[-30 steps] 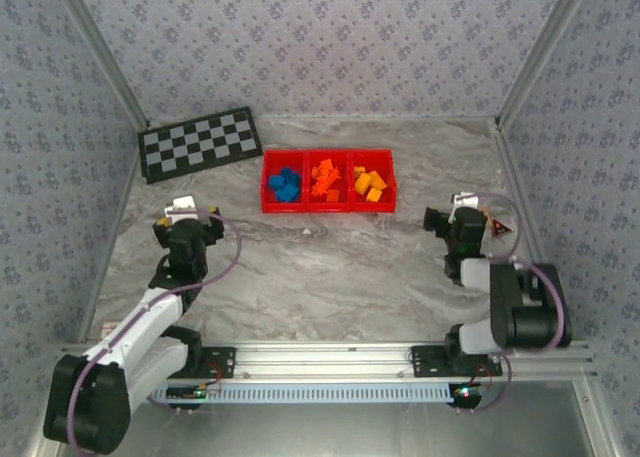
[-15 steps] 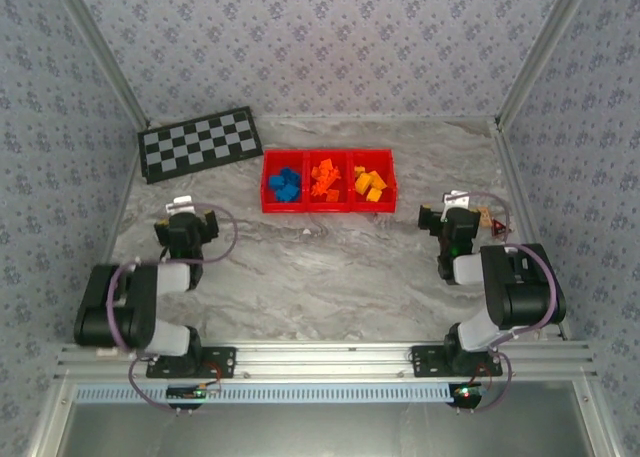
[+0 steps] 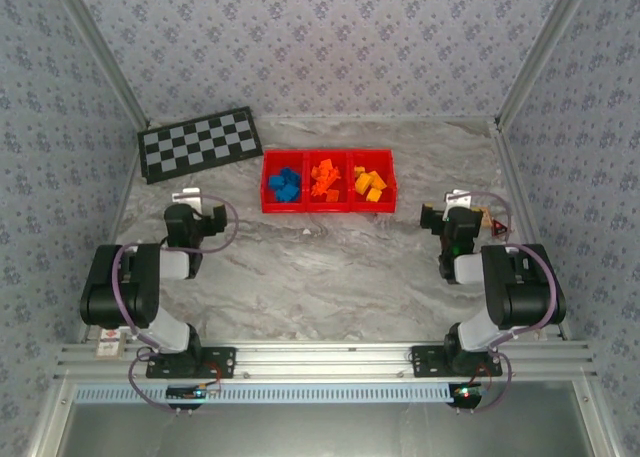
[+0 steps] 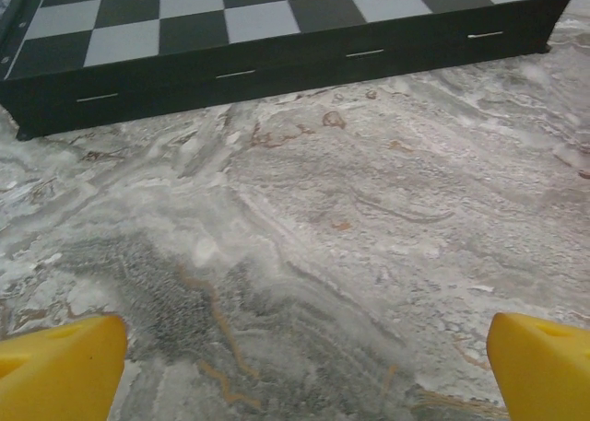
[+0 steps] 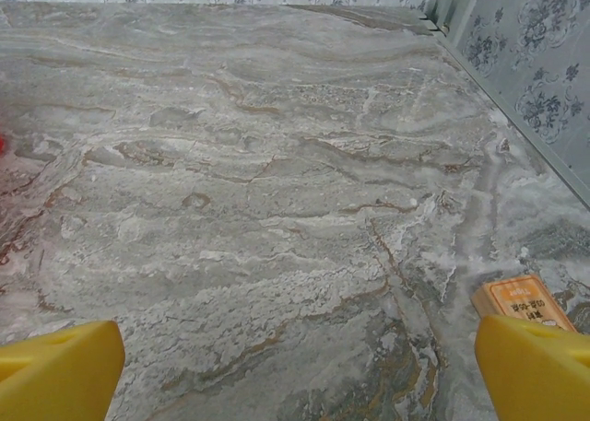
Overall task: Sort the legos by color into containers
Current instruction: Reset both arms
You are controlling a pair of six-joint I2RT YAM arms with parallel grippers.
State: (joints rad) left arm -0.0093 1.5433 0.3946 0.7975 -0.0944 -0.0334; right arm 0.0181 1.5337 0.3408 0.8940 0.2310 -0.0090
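The left claw (image 3: 198, 207) hangs low over the desk (image 3: 330, 267) with its yellow fingertips (image 4: 57, 366) spread wide and nothing between them. In its wrist view, bare marbled surface lies ahead, and beyond that is the edge of the checkered board (image 4: 277, 16). The right claw (image 3: 452, 209) is likewise spread and empty. Ahead of it is bare desk, with a small orange label (image 5: 524, 301) just beside its right fingertip (image 5: 539, 366).

The bins (image 3: 330, 208) sit between the two claws and farther out, well apart from both. The blue bricks (image 3: 285, 184) are in the bin nearest the left claw, the orange-red bricks (image 3: 323, 180) in the middle one, and the yellow-orange bricks (image 3: 369, 184) in the bin nearest the right claw. Every brick I can make out lies inside a bin with others of its colour. Whether one is mixed in among them is too small to tell.

By my reading the sorting is done, and both arms sit folded close to their bases. The next move probably calls for no grasp, only a check of each bin and parking the arms with the claws empty.
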